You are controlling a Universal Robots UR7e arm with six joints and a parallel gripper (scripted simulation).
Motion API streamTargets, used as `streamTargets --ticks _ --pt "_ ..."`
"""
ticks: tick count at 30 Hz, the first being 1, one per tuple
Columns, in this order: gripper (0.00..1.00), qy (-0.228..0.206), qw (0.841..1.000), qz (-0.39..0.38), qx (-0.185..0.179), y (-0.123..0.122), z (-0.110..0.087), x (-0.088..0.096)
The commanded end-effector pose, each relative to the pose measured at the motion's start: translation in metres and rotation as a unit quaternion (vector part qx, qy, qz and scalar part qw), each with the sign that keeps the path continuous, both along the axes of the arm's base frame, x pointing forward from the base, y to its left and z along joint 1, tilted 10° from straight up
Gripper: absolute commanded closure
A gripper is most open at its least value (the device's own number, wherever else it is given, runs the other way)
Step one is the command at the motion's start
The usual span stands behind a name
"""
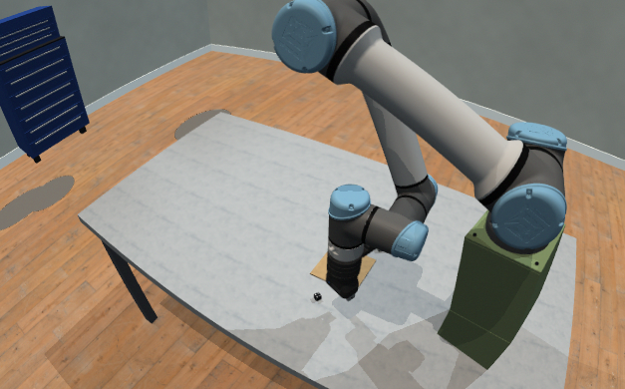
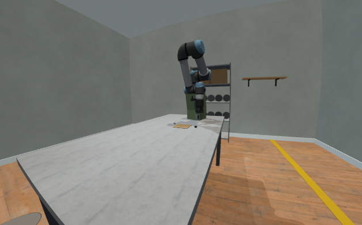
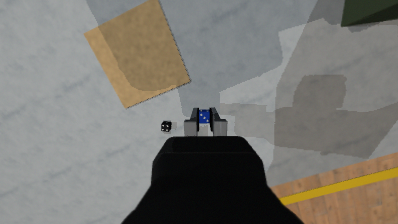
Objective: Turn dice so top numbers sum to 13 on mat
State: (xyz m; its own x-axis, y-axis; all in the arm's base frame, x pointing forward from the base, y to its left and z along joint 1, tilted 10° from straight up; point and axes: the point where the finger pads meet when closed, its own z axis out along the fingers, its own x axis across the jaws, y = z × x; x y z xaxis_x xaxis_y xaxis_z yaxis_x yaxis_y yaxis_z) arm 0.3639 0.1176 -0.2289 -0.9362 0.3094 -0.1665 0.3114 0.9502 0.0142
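My gripper point(image 1: 349, 297) point(image 2: 197, 117) point(image 3: 204, 114) is shut on a blue die point(image 3: 204, 116) and holds it above the table, beside the mat. The blue die shows white pips in the wrist view, perhaps three on a diagonal, but the count is unclear. A black die point(image 1: 317, 296) point(image 2: 196, 126) point(image 3: 166, 126) with white pips lies on the table off the mat, to the left of the fingers in the wrist view. The tan mat point(image 1: 320, 270) point(image 2: 181, 126) point(image 3: 145, 45) lies flat. A small greyish thing point(image 2: 174, 123), perhaps the third die, is beyond the mat, its number unreadable.
The arm stands on a green pedestal point(image 1: 490, 299) point(image 2: 191, 107) at one end of the grey table point(image 1: 206, 199) point(image 2: 125, 173). Arm shadows fall across the table and part of the mat. A table edge and floor show at the lower right of the wrist view.
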Motion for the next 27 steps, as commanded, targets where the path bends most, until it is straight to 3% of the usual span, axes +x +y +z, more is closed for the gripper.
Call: streamTargets --ticks 1,12,27 --pt "0.66 0.0 1.0 0.0 0.0 0.001 0.017 -0.002" --pt "0.66 0.0 1.0 0.0 0.0 0.002 0.037 -0.005" --pt "0.66 0.0 1.0 0.0 0.0 0.002 0.039 -0.006"
